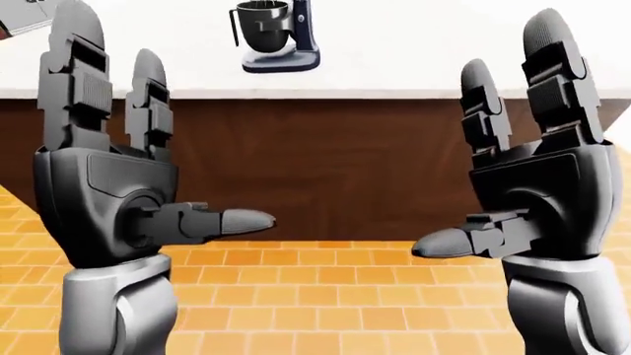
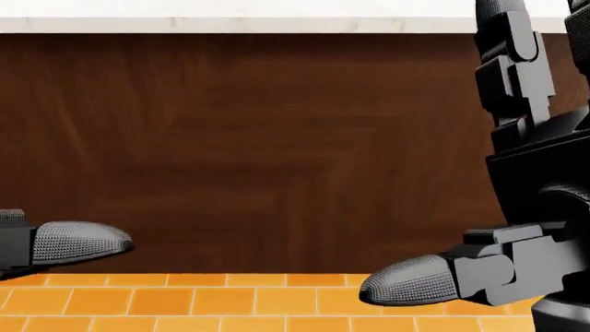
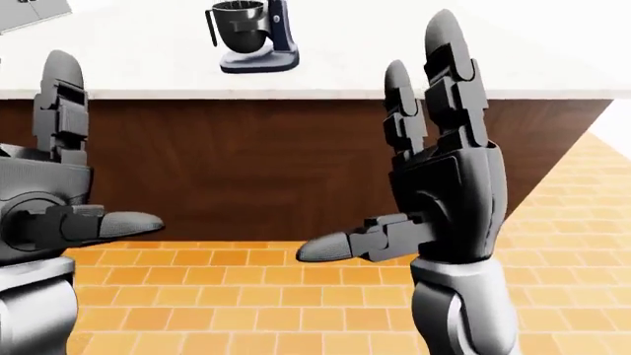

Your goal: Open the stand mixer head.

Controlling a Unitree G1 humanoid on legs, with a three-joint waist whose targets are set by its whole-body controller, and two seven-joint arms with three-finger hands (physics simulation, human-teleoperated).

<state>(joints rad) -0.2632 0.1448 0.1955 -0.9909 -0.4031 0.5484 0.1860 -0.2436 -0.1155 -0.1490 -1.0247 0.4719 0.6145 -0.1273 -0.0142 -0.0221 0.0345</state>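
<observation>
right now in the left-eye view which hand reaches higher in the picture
The left hand: its tallest fingertip reaches the picture's top edge, while the right hand tops out slightly lower. Both are open.

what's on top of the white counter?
The stand mixer stands on the white counter, toward the top of the left-eye view. A grey object is cut off at the top-left corner. Left hand and right hand cover parts of the countertop.
</observation>
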